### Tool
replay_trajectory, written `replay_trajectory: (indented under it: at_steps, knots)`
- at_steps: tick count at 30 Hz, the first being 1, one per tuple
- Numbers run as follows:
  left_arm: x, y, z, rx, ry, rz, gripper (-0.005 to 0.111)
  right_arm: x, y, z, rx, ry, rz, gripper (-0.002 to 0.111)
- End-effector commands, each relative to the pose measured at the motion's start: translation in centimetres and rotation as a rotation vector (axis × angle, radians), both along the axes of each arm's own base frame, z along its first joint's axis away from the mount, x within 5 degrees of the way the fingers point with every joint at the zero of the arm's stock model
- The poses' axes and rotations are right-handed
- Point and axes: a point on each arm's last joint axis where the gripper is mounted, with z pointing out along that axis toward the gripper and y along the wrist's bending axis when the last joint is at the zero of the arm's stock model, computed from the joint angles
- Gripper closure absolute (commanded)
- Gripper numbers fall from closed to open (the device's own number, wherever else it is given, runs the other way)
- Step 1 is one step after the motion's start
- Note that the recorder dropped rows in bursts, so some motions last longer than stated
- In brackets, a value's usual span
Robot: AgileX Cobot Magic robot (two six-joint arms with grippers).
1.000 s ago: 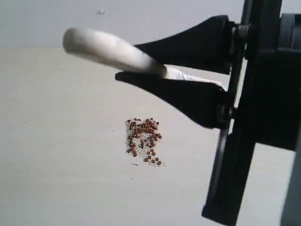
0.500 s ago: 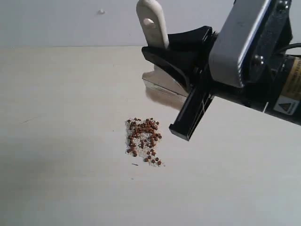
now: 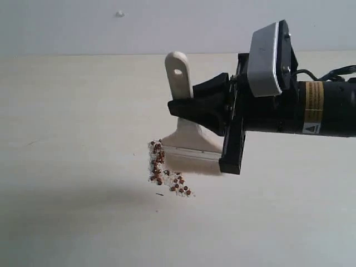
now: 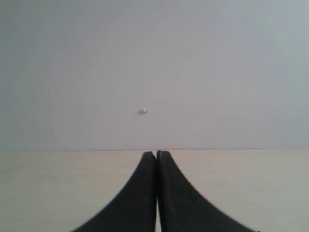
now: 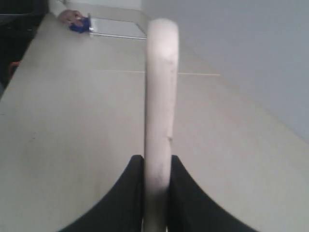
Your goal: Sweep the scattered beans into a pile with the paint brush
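The right gripper (image 3: 186, 107) is reaching in from the right side of the exterior view and clamping the paint brush (image 3: 191, 139) by its pale handle (image 3: 179, 78). In the right wrist view the two black jaws are pressing the handle (image 5: 161, 96) from both sides, with no gap showing. The brush is standing nearly upright, with the holed end of its handle up and the bristles (image 3: 189, 163) down at the table (image 3: 72, 111). It is sitting over the right half of the pile (image 3: 158, 164), hiding part of it. Whether the bristle tips are actually pressing on the surface is hard to tell, as that strip is lying in shadow. The beans (image 3: 178, 185) are lying in a loose reddish-brown cluster mixed with whitish grains, trailing off toward the near side. The left gripper (image 4: 156, 154) is hanging apart from all this, its jaws meeting tip to tip on nothing and pointing toward the bare wall (image 4: 217, 72).
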Motion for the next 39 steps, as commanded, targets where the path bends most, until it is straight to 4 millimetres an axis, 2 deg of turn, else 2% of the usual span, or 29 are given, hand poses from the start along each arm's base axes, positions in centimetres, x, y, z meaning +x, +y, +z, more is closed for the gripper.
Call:
replay_trajectory:
  at_steps: [1,11,18,28,33,39]
  knots:
    - [0.0,-0.1,-0.1,-0.001,0.006,-0.014,0.107,0.5,0.2,-1.2,0.011,0.069,0.113,0.108]
    - [0.0,-0.1,-0.1,-0.001,0.006,-0.014,0.107,0.8,0.7,-5.1,0.017,0.205,0.185,0.108]
    - [0.0,-0.1,-0.1,-0.001,0.006,-0.014,0.107,1.7,0.9,-7.4,0.007,0.186,0.158,0.108]
    - [0.0,-0.1,-0.1,-0.001,0.006,-0.014,0.107,6.2,2.4,-8.0,0.031,0.146,0.152,0.108]
    - [0.0,-0.1,-0.1,-0.001,0.006,-0.014,0.107,8.2,3.1,-7.2,0.051,0.129,0.154,0.108]
    - [0.0,-0.1,-0.1,0.001,0.005,-0.014,0.107,9.5,3.6,-5.7,0.059,0.168,0.183,0.108]
